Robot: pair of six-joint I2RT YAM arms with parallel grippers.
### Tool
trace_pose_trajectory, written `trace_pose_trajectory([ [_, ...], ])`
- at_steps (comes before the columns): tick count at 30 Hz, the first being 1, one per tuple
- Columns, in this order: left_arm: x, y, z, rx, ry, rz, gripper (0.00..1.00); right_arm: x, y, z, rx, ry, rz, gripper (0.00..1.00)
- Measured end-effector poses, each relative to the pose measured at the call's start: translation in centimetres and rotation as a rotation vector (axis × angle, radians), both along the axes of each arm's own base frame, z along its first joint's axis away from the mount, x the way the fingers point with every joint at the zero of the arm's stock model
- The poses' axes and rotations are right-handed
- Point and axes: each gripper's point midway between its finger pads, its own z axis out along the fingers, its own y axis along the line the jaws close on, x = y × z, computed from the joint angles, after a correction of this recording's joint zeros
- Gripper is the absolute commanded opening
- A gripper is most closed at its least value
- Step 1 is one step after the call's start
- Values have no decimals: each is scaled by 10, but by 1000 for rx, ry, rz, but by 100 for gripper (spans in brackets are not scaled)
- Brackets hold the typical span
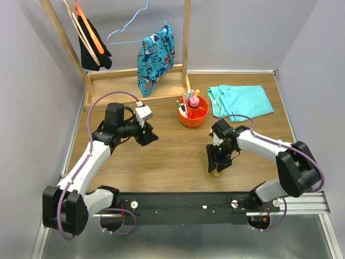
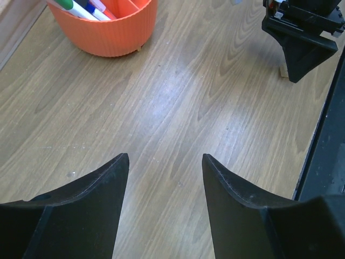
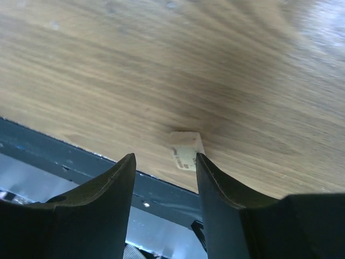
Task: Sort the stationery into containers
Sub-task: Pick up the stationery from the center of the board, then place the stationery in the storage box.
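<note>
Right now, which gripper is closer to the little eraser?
Right. The right gripper sits just above the eraser, open; the left gripper is off across the table.

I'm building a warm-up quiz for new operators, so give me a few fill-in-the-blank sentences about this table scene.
1. The bowl holding the pens is ____ in colour.
2. The tan eraser lies on the ____, beneath the right hand.
3. The left hand is open and holds ____.

Missing words: orange; table; nothing.
</note>
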Motion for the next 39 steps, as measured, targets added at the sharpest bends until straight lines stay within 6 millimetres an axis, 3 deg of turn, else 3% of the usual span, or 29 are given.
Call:
trace_pose_trajectory([
  [9, -4, 6, -4, -10, -2, 19, 66, 3, -10, -7, -70, -3, -31, 52],
  [15, -1, 6, -3, -32, 1, 29, 66, -3, -15, -17, -115, 46, -50, 39],
  [19, 0, 7, -1, -38, -1, 37, 66, -6, -18, -19, -137, 70, -66, 25],
  [25, 1, 9, -1, -40, 2, 43, 66, 3, -20, -14, -165, 43, -66, 18],
  [27, 2, 8, 0, -40, 4, 43, 66, 24, -10, -2, -145, -15, -64, 17],
  [33, 19, 6, 18, -38, -17, 39, 66, 118, 41, 75, 30, -337, -53, 14],
  [39, 45, 3, 45, -42, -67, 40, 66, 190, 61, 129, 78, -621, -37, 13],
])
